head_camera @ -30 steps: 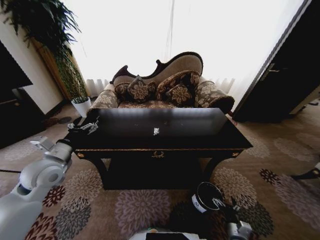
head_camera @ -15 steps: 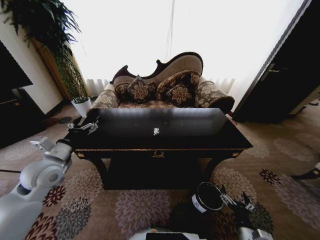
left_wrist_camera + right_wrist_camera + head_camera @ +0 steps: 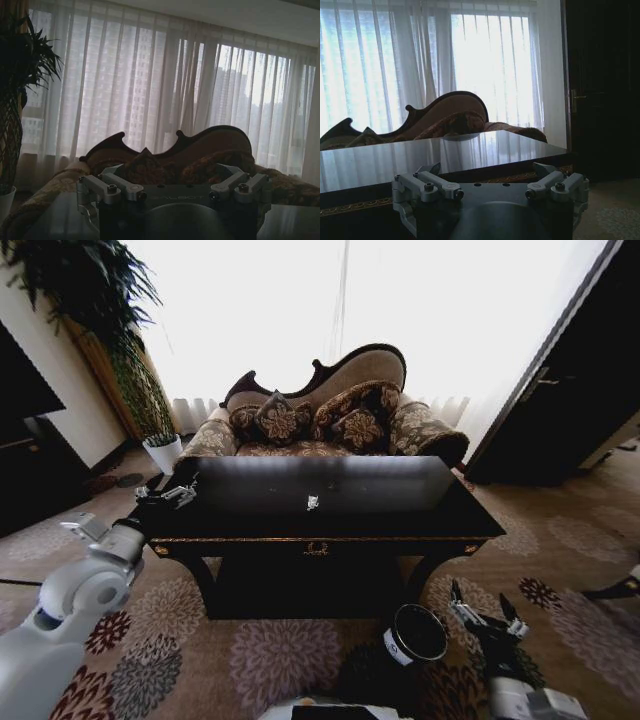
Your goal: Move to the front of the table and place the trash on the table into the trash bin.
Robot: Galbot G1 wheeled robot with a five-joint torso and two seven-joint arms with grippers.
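Trash [image 3: 312,502], a small white scrap, lies mid-worktop [image 3: 400,515], left gripper [image 3: 168,494] at the worktop's far-left corner, fingers apart, right gripper [image 3: 487,616] low, fingers apart, right of the trash bin [image 3: 414,634] on the floor.

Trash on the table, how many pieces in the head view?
1: a small white scrap near the middle of the table. More may be hidden under the left gripper at the table's left end.
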